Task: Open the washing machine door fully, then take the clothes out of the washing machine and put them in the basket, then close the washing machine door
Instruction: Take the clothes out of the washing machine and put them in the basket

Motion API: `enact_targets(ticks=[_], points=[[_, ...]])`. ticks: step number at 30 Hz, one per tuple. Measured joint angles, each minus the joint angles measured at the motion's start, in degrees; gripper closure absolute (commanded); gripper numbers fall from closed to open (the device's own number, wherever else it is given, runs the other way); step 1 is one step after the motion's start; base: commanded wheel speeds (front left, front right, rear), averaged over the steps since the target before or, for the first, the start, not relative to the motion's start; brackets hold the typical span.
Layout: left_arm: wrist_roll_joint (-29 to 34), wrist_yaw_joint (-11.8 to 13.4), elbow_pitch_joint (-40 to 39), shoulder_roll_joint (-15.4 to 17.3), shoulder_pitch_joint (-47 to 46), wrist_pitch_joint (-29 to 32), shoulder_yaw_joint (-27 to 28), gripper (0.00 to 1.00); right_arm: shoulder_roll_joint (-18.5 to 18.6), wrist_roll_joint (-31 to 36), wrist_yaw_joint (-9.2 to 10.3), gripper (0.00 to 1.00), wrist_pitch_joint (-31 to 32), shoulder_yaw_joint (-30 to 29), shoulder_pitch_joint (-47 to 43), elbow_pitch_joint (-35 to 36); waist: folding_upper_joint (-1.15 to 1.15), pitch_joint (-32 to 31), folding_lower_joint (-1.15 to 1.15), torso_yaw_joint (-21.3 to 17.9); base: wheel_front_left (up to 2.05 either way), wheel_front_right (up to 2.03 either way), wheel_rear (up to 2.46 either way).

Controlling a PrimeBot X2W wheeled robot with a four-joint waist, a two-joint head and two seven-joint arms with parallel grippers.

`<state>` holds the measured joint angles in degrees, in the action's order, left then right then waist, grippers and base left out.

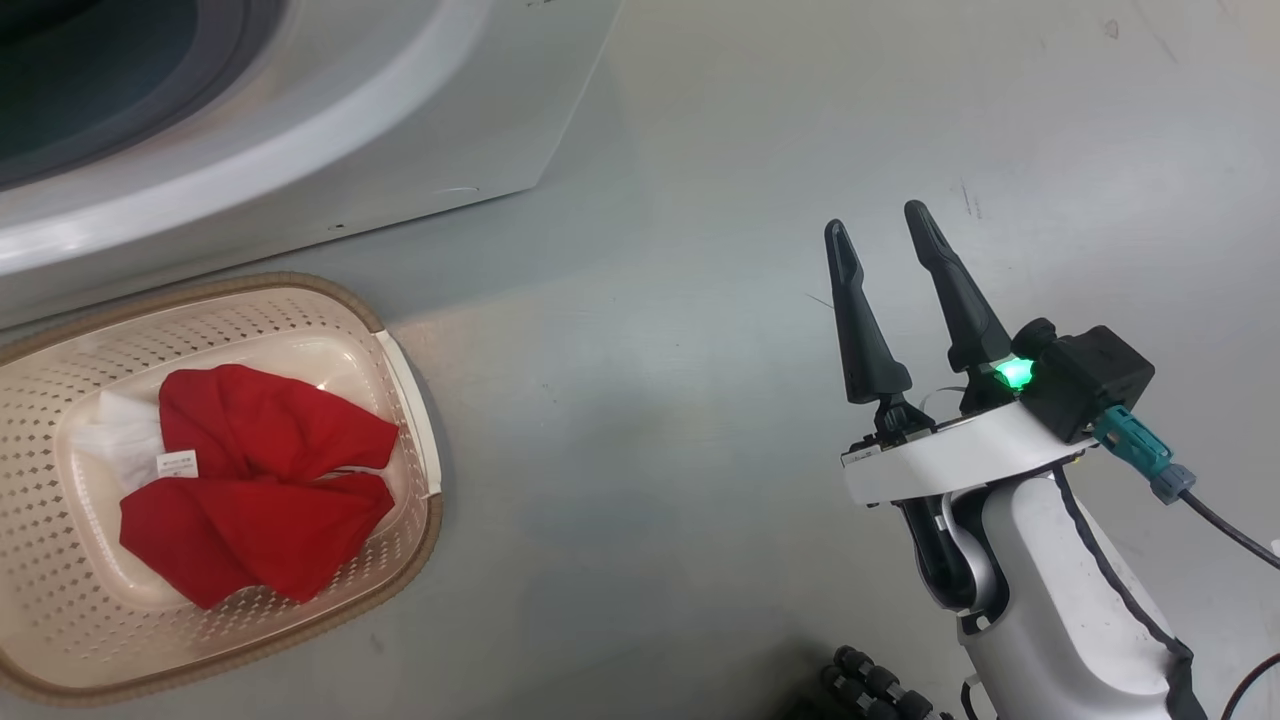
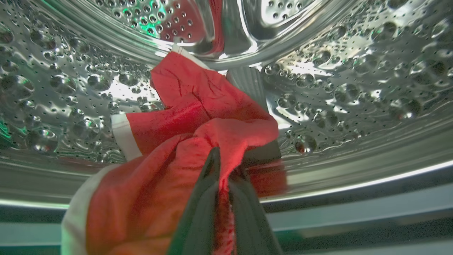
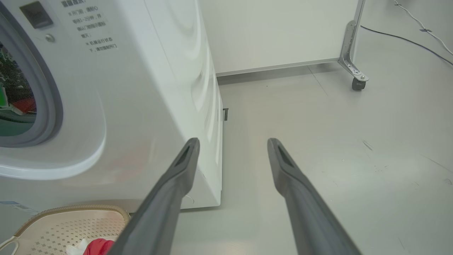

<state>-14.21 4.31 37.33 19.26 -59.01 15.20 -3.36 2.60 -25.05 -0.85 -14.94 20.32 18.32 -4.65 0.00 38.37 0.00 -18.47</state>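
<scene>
From my station, the left gripper (image 2: 226, 164) sat inside the perforated steel drum (image 2: 354, 88), its two dark fingers pinched tight on a bunched fold of a red garment (image 2: 198, 106). That garment stretched away from the fingers, its long axis running from the lower left of the left wrist view up toward the top centre. Its far end pointed at the back of the drum, and a white trim band (image 2: 122, 134) crossed its left edge. In the head view a second red garment (image 1: 260, 480) lay crumpled in the cream basket (image 1: 400, 380). It was folded into two lobes lying across the basket, both pointing toward the basket's right-hand wall, with a small white label (image 1: 177, 462) and a white part (image 1: 120, 435) at its left end. The basket stood on the grey floor (image 1: 700, 300) just in front of the white washing machine (image 1: 300, 150). The right gripper (image 1: 877, 220) hung over bare floor well apart from the basket, fingers spread and holding nothing, pointing up that view with a slight leftward lean. Its own camera looked between those fingers (image 3: 170, 198), past the washer's front corner (image 3: 216, 141).
</scene>
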Motion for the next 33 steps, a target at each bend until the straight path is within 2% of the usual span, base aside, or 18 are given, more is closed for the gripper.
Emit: enact_targets(ticks=[7,17,23,30,33], points=[[-0.91,0.0,-0.92,-1.99,1.46,-6.27,0.53,1.0,0.01,0.69,0.0,0.0,0.0,-0.64,0.0,-0.46,0.0,-1.28,0.0,0.89,0.0,0.0,0.0],[-2.52,0.0,-3.35,-7.17,8.27,-17.4,1.29,1.0,0.03,3.1,-0.01,0.0,0.0,-1.45,-0.32,-1.47,0.0,-4.46,0.0,2.87,0.0,0.0,0.0],[-2.5,0.0,-5.21,-8.64,13.34,-23.08,0.99,1.0,0.04,4.17,-0.02,0.0,0.0,-1.94,-1.53,-2.38,0.0,-6.93,0.0,4.2,0.0,0.0,0.0],[-2.49,0.0,-8.43,-11.26,18.37,-27.55,-0.32,1.0,0.05,5.69,-0.03,0.0,0.0,-3.28,-3.84,-3.2,0.0,-10.02,0.0,5.93,0.0,0.0,0.0],[-2.49,0.01,-9.99,-11.39,20.43,-28.21,-0.3,1.0,0.04,6.48,-0.08,0.0,0.0,-3.49,-4.19,-3.38,0.0,-11.33,0.0,6.74,0.0,0.0,0.0]])
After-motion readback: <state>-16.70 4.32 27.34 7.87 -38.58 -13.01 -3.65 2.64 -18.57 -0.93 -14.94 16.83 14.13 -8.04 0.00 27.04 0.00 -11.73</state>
